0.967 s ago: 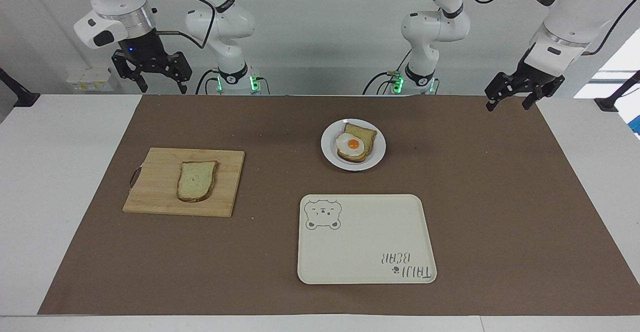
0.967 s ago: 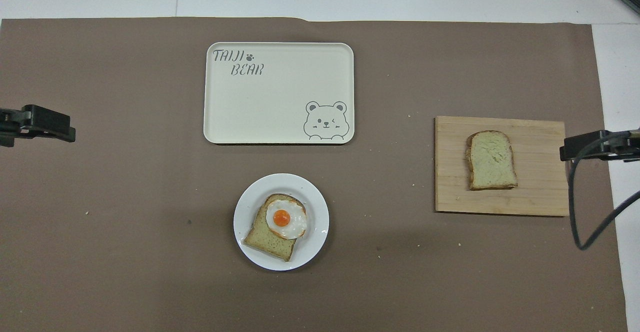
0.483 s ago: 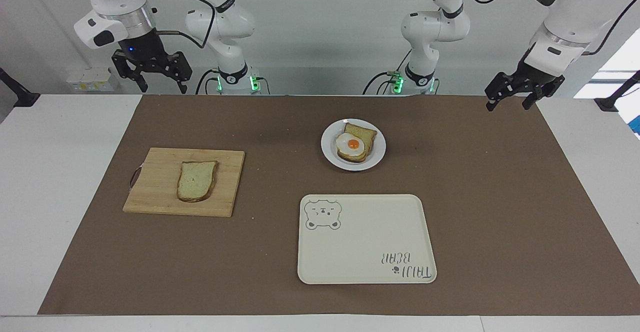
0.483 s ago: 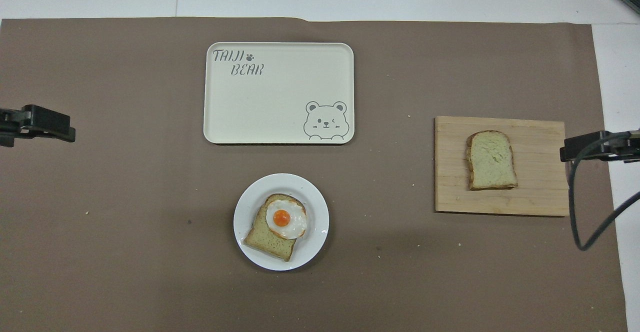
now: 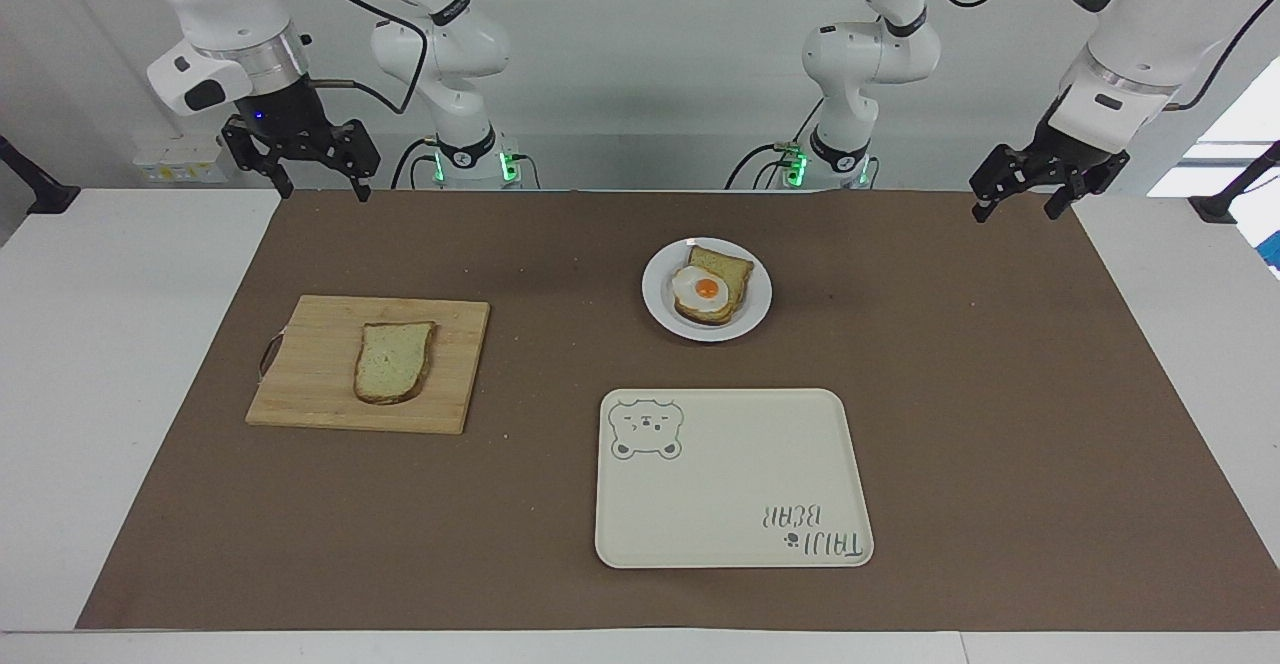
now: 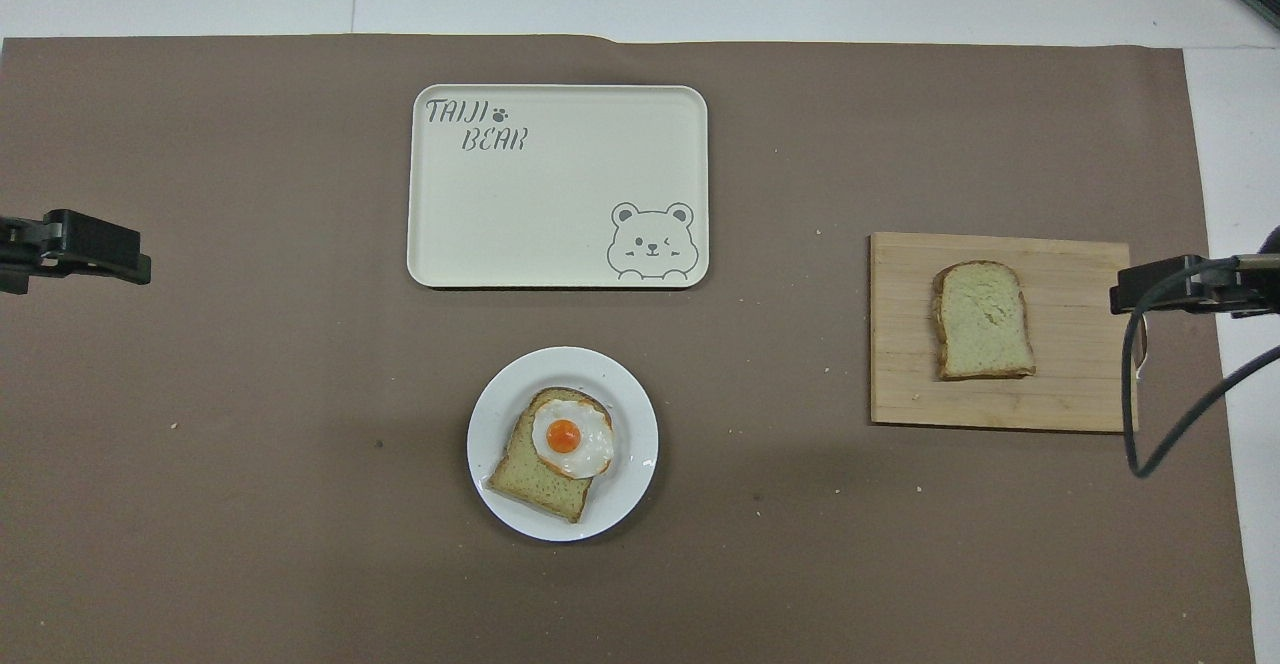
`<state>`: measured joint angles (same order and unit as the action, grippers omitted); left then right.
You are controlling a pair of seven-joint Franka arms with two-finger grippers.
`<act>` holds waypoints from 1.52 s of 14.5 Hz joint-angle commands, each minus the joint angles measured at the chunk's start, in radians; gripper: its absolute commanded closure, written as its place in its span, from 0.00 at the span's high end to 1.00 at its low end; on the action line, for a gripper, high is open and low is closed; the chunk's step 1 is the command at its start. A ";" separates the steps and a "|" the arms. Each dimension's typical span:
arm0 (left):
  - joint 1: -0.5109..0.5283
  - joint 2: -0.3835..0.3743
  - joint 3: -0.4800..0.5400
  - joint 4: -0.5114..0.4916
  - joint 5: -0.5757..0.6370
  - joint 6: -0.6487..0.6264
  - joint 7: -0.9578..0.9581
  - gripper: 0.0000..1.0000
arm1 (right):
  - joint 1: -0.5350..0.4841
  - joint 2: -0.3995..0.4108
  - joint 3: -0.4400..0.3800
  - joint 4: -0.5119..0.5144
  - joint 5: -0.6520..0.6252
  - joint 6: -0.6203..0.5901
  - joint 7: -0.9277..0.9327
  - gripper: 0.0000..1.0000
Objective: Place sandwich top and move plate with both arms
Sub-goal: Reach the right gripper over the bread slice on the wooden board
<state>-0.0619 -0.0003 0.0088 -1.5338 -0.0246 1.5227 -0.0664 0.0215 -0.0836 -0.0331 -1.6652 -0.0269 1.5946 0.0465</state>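
Observation:
The sandwich top point(image 5: 394, 361) point(image 6: 983, 319), a bare slice of bread with a brown crust, lies flat on a wooden cutting board point(image 5: 310, 384) point(image 6: 1070, 394) toward the right arm's end of the table. The small white plate point(image 5: 757, 296) point(image 6: 500, 414) sits mid-table, nearer the robots than the tray, and carries a bread slice with a fried egg point(image 5: 706, 290) point(image 6: 570, 437). My right gripper point(image 5: 322, 189) point(image 6: 1150, 292) hangs open and empty in the air over the mat's edge by the board. Raised over the mat's edge at the left arm's end, my left gripper point(image 5: 1014, 212) point(image 6: 100, 249) is open and empty.
A cream rectangular tray point(image 5: 735, 544) point(image 6: 560, 264) with a bear drawing lies farther from the robots than the plate. A brown mat point(image 5: 1000, 394) covers most of the white table. A cable point(image 6: 1135, 414) loops down from the right gripper beside the board.
The right gripper has dropped a little and shifted slightly toward the cutting board. The left arm, bread, plate and tray have not moved.

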 commanded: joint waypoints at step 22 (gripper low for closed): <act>0.007 -0.026 -0.006 -0.023 0.003 -0.007 -0.010 1.00 | -0.132 0.269 0.009 -0.254 0.208 0.537 -0.321 1.00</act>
<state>-0.0619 -0.0004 0.0088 -1.5338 -0.0246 1.5226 -0.0664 -0.0807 0.1838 -0.0348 -1.8808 0.1255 2.0857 -0.2007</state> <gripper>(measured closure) 0.000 0.000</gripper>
